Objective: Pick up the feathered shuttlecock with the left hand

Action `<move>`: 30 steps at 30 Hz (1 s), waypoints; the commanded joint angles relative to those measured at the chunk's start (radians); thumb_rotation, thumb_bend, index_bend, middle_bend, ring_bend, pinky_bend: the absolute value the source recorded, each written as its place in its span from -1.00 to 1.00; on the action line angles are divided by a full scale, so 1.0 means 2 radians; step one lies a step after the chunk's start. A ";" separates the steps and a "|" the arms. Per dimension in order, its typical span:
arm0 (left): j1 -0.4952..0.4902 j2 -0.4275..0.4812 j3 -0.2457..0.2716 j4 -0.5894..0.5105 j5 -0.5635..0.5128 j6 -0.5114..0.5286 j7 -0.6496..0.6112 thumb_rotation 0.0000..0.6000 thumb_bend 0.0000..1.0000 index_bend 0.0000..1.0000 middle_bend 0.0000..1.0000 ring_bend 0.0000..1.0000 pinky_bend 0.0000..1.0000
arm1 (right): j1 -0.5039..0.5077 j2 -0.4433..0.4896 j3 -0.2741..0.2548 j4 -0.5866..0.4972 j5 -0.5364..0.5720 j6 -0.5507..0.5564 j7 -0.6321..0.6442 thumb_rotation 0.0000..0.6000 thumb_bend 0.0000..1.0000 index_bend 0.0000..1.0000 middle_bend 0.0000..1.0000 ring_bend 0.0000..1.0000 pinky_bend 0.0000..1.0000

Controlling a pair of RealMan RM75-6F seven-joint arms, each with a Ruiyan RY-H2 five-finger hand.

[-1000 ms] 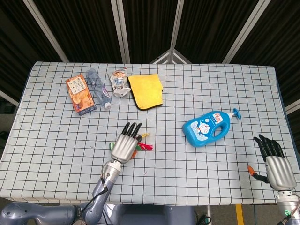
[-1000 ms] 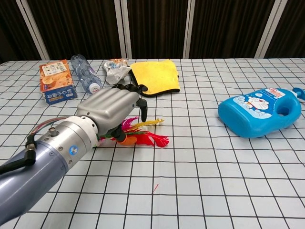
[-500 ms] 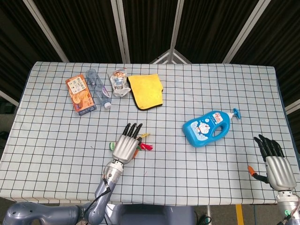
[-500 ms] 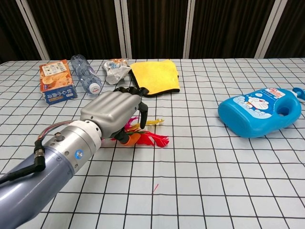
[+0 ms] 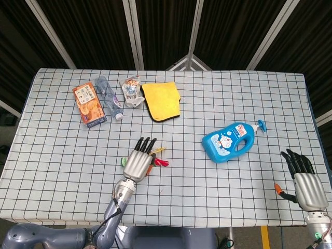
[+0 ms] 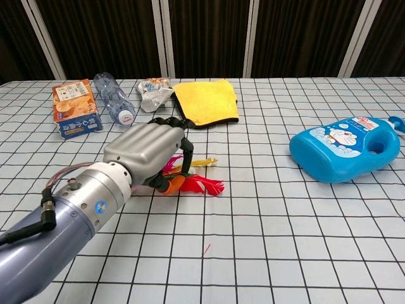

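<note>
Near the table's front edge, the left hand (image 6: 147, 154) curls over the feathered shuttlecock (image 6: 196, 179), its grip unclear; the shuttlecock lies on the checkered table (image 6: 285, 240). Likely light with fragile feathers, it is best taken by its green base. Dark curtains (image 6: 209, 38) stand behind.

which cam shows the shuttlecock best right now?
Chest view: the shuttlecock is close, with red, pink and yellow feathers showing past the left hand curled over its base. In the head view it is small, mostly hidden under the hand.
</note>
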 commanded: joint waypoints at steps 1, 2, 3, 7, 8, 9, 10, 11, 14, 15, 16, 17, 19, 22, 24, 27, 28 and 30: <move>0.001 0.009 -0.002 -0.010 0.003 0.005 -0.004 1.00 0.17 0.13 -0.92 -1.00 -1.00 | 0.000 0.000 0.000 0.000 0.000 0.000 0.000 1.00 -0.33 -1.00 -1.00 -1.00 -1.00; 0.002 0.012 -0.003 -0.014 0.004 0.006 -0.005 1.00 0.17 0.13 -0.92 -1.00 -1.00 | 0.000 0.000 0.000 0.000 0.000 0.000 0.000 1.00 -0.33 -1.00 -1.00 -1.00 -1.00; 0.002 0.015 -0.004 -0.019 0.005 0.008 -0.007 1.00 0.17 0.13 -0.92 -1.00 -1.00 | 0.000 0.000 0.000 0.000 0.000 0.000 0.000 1.00 -0.33 -1.00 -1.00 -1.00 -1.00; 0.008 0.033 -0.009 -0.047 0.011 0.018 -0.021 1.00 0.17 0.13 -0.92 -1.00 -1.00 | 0.000 0.000 0.001 0.000 0.002 0.000 0.000 1.00 -0.33 -1.00 -1.00 -1.00 -1.00; 0.010 0.040 -0.009 -0.057 0.012 0.020 -0.024 1.00 0.17 0.13 -0.92 -1.00 -1.00 | 0.000 0.000 0.001 0.000 0.002 0.000 -0.001 1.00 -0.33 -1.00 -1.00 -1.00 -1.00; 0.014 0.050 -0.009 -0.072 0.015 0.023 -0.028 1.00 0.17 0.13 -0.92 -1.00 -1.00 | 0.000 0.000 0.001 0.000 0.002 0.000 -0.001 1.00 -0.33 -1.00 -1.00 -1.00 -1.00; 0.016 0.058 -0.008 -0.081 0.017 0.025 -0.031 1.00 0.17 0.13 -0.92 -1.00 -1.00 | 0.000 0.000 0.001 0.000 0.002 0.000 -0.001 1.00 -0.33 -1.00 -1.00 -1.00 -1.00; 0.018 0.065 -0.006 -0.089 0.020 0.027 -0.032 1.00 0.17 0.13 -0.92 -1.00 -1.00 | 0.000 0.000 0.001 0.000 0.002 0.000 -0.002 1.00 -0.33 -1.00 -1.00 -1.00 -1.00; 0.028 0.092 0.003 -0.118 0.029 0.033 -0.045 1.00 0.17 0.13 -0.92 -1.00 -1.00 | 0.000 0.000 0.001 0.000 0.002 -0.001 -0.003 1.00 -0.33 -1.00 -1.00 -1.00 -1.00; 0.033 0.100 0.006 -0.126 0.030 0.035 -0.050 1.00 0.16 0.13 -0.92 -1.00 -1.00 | 0.000 0.000 0.001 -0.001 0.003 -0.001 -0.004 1.00 -0.33 -1.00 -1.00 -1.00 -1.00; 0.036 0.108 0.010 -0.133 0.033 0.038 -0.054 1.00 0.16 0.13 -0.92 -1.00 -1.00 | 0.000 0.000 0.001 -0.001 0.003 -0.001 -0.004 1.00 -0.33 -1.00 -1.00 -1.00 -1.00; 0.040 0.116 0.013 -0.139 0.037 0.040 -0.059 1.00 0.16 0.13 -0.92 -1.00 -1.00 | 0.000 0.000 0.001 -0.001 0.003 0.000 -0.005 1.00 -0.33 -1.00 -1.00 -1.00 -1.00; 0.048 0.134 0.021 -0.149 0.045 0.045 -0.072 1.00 0.16 0.13 -0.92 -1.00 -1.00 | -0.001 0.000 0.001 -0.001 0.003 0.000 -0.006 1.00 -0.33 -1.00 -1.00 -1.00 -1.00; 0.057 0.155 0.028 -0.155 0.052 0.048 -0.091 1.00 0.16 0.13 -0.92 -1.00 -1.00 | 0.000 -0.001 0.001 -0.003 0.004 -0.001 -0.008 1.00 -0.33 -1.00 -1.00 -1.00 -1.00; 0.062 0.165 0.030 -0.155 0.053 0.050 -0.102 1.00 0.16 0.13 -0.92 -1.00 -1.00 | -0.001 -0.001 0.001 -0.003 0.003 0.000 -0.010 1.00 -0.33 -1.00 -1.00 -1.00 -1.00; 0.069 0.179 0.035 -0.153 0.053 0.050 -0.120 1.00 0.14 0.12 -0.92 -1.00 -1.00 | -0.001 -0.002 0.000 -0.004 0.003 -0.001 -0.013 1.00 -0.33 -1.00 -1.00 -1.00 -1.00; 0.071 0.182 0.037 -0.152 0.053 0.049 -0.124 1.00 0.11 0.09 -0.92 -1.00 -1.00 | -0.001 -0.002 0.000 -0.004 0.004 -0.001 -0.013 1.00 -0.33 -1.00 -1.00 -1.00 -1.00; 0.074 0.190 0.043 -0.149 0.054 0.046 -0.133 1.00 0.00 0.01 -0.95 -1.00 -1.00 | -0.001 -0.002 0.001 -0.005 0.005 -0.001 -0.015 1.00 -0.33 -1.00 -1.00 -1.00 -1.00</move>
